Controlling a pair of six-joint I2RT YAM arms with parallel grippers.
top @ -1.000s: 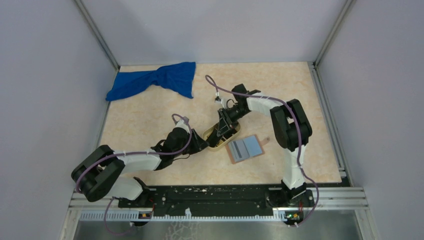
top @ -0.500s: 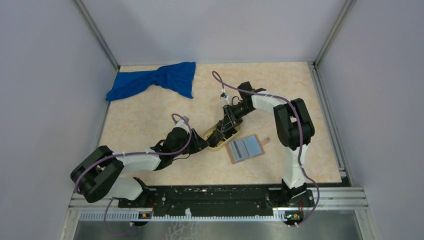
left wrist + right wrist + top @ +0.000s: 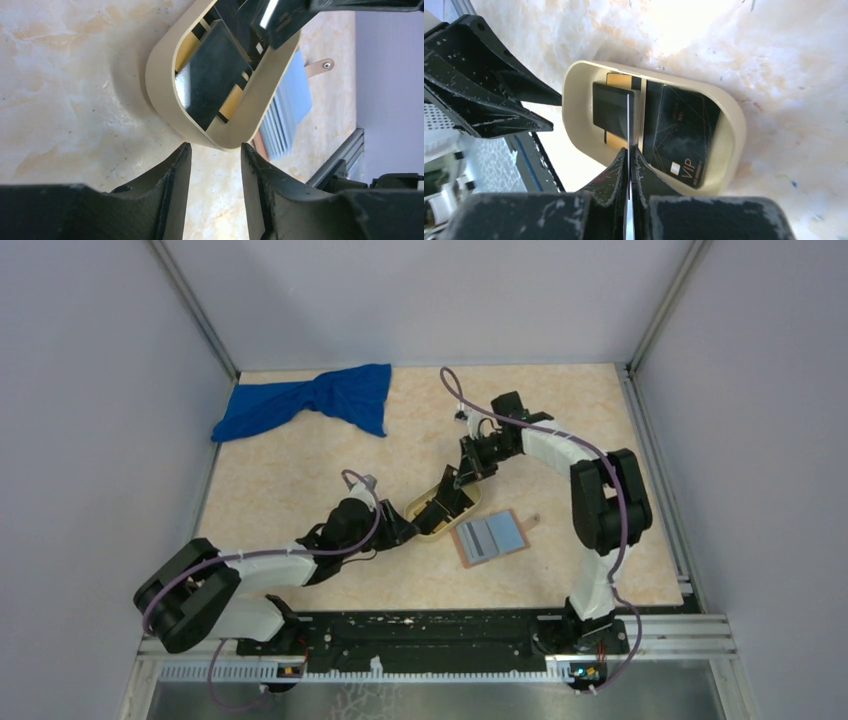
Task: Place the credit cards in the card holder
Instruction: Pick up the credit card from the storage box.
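An oval tan tray [image 3: 432, 533] lies mid-table with the cards in it. My right gripper [image 3: 628, 150] hangs over it, shut on a thin credit card [image 3: 628, 117] seen edge-on. A black card marked VIP [image 3: 680, 131] lies flat in the tray [image 3: 731, 150], and another dark card [image 3: 610, 111] lies over a gold piece. The left gripper [image 3: 215, 150] hovers open just above the table at the tray's [image 3: 165, 75] near end, nothing between its fingers. The card holder [image 3: 490, 537] lies open, blue-grey side up, right of the tray, also visible past it as the card holder [image 3: 292, 100].
A crumpled blue cloth [image 3: 310, 400] lies at the back left. Grey walls with metal posts close in the table on three sides. The black rail [image 3: 430, 635] holding both arm bases runs along the near edge. The left gripper's black fingers [image 3: 489, 95] show beside the tray.
The right gripper has closed on the thin card, and its wrist has swung back and to the right. The left jaws have widened a little.
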